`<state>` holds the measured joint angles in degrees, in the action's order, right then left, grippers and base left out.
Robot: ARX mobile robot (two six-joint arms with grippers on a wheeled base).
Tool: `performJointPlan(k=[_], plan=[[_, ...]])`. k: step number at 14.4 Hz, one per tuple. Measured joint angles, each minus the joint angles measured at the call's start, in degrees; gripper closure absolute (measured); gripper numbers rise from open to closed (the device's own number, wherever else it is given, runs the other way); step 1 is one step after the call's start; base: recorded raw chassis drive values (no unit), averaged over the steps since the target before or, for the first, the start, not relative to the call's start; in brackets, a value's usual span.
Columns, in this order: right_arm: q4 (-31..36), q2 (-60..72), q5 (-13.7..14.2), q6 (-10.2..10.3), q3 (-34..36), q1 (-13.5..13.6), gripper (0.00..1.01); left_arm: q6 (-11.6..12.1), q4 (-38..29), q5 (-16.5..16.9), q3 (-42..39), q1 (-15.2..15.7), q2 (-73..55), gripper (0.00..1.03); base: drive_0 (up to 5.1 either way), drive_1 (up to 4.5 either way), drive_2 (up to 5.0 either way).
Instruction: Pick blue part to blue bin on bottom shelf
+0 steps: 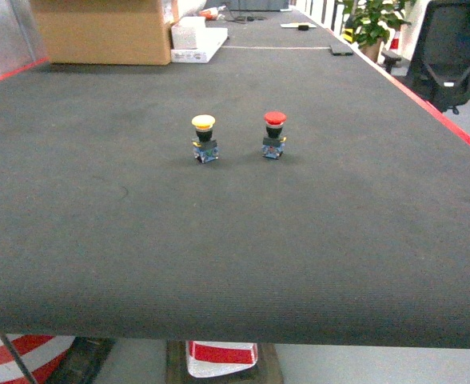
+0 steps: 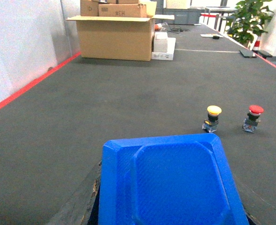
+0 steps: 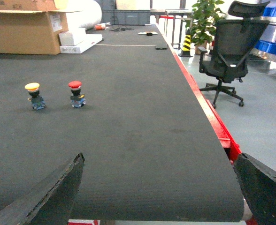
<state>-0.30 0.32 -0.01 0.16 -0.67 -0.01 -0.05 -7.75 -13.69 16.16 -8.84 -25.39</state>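
Blue part (image 2: 173, 180) fills left pincer (image 2: 171, 206) — box (image 2: 114, 35) behind.

Bright, even indoor light falls from overhead on the long dark-grey conveyor belt (image 1: 235, 240), leaving only small, soft shadows under the yellow-capped push button (image 1: 204, 138) and the red-capped push button (image 1: 274, 134). The head view is slightly grainy and soft, with the background washed out near the top edge. In the left wrist view the close glossy blue plastic part (image 2: 171, 183) is vivid but soft, and the right wrist view shows two dark blurred gripper fingers (image 3: 49, 192) at its lower corners.
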Motion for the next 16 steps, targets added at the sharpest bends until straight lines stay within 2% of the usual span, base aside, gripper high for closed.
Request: performJointPlan(k=[16], plan=[[-0.02, 0.0, 0.02, 0.0, 0.0, 0.0, 0.03, 0.0, 0.07, 0.15, 0.0, -0.07, -0.02, 0.59, -1.6, -1.64, -1.6]])
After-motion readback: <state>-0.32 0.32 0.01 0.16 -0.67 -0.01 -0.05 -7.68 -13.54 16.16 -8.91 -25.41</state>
